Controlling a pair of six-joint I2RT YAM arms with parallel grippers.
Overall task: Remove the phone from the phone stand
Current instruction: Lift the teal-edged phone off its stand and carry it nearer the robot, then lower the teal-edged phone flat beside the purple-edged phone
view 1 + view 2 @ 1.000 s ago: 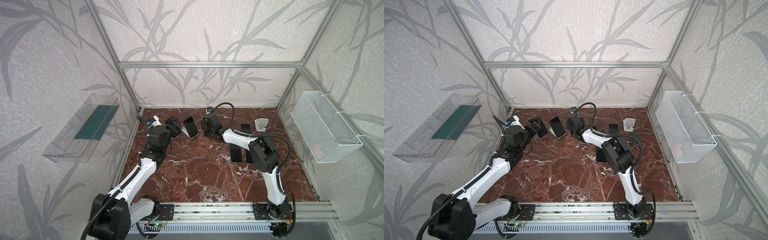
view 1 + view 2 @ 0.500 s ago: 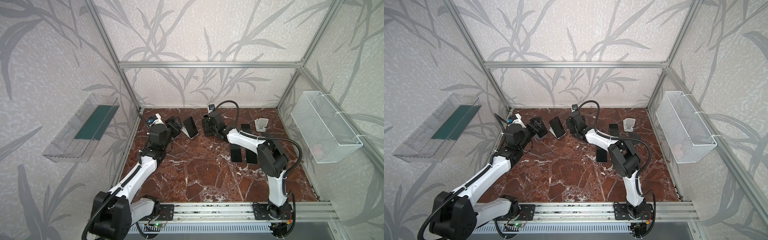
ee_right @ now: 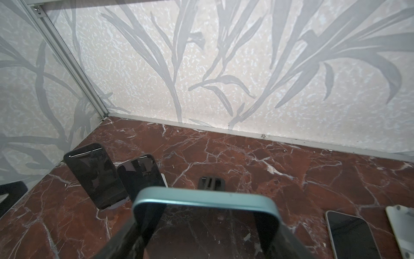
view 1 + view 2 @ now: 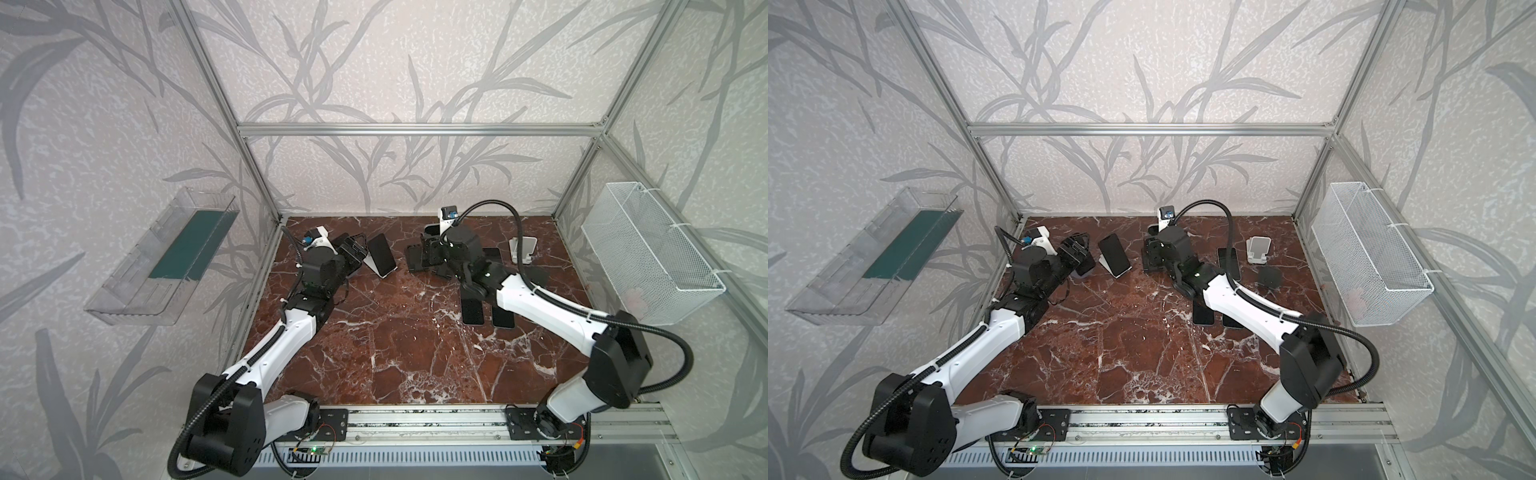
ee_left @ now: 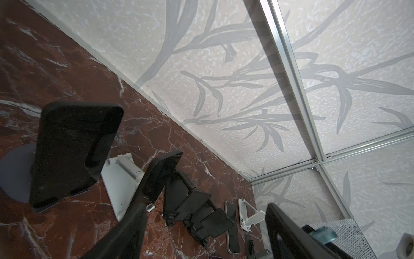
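your left arm (image 4: 282, 345) lies low, stretched from the near edge of the table (image 4: 415, 353) toward its far left corner. the left gripper (image 4: 352, 249) points at the far edge; in the left wrist view its fingers (image 5: 132, 224) stand apart, nothing clamped between them. your right arm (image 4: 548, 307) reaches from the near right corner to the middle of the far edge. the right gripper (image 4: 428, 255) is closed across a phone (image 3: 206, 199), one finger on each side.

Both top views look down from high in front onto the desk (image 4: 395, 332); wrist views sit low, facing the back wall (image 3: 224, 67).
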